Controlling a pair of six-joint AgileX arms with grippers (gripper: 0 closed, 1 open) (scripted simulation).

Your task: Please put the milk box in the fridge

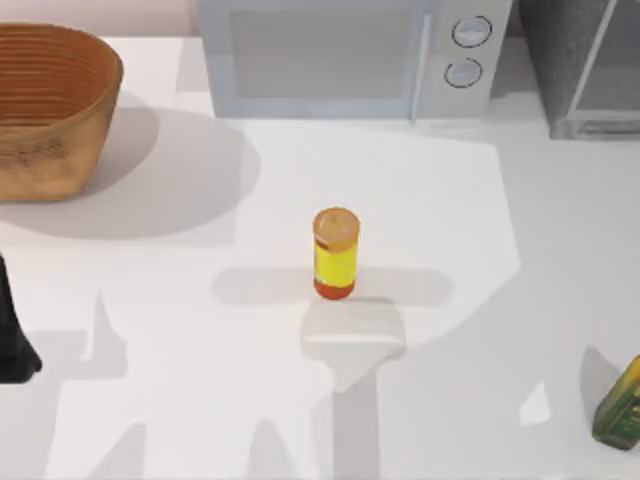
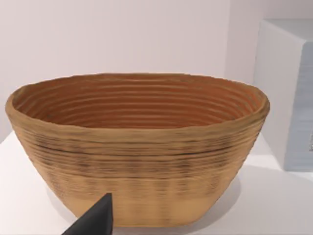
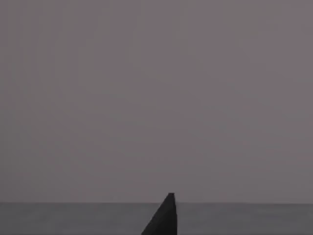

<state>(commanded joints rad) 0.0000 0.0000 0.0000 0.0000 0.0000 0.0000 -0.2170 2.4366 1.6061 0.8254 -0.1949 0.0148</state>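
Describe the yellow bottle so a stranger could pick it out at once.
Start at the light grey microwave with two round knobs at the table's back edge. In front of it, mid-table, stands the yellow bottle with orange lid, upright and alone; the green-yellow carton sits far right and is boxy.

Your left arm at the table's edge

Your left arm [image 1: 14, 335] sits low at the left edge; one dark fingertip [image 2: 95, 219] shows.

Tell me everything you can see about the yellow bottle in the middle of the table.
The yellow bottle is a small round container with a yellow body, an orange lid and an orange band at its base; it looks like plastic. It stands upright, lid on, near the middle of the white table, in front of the microwave. Nothing touches it but the tabletop.
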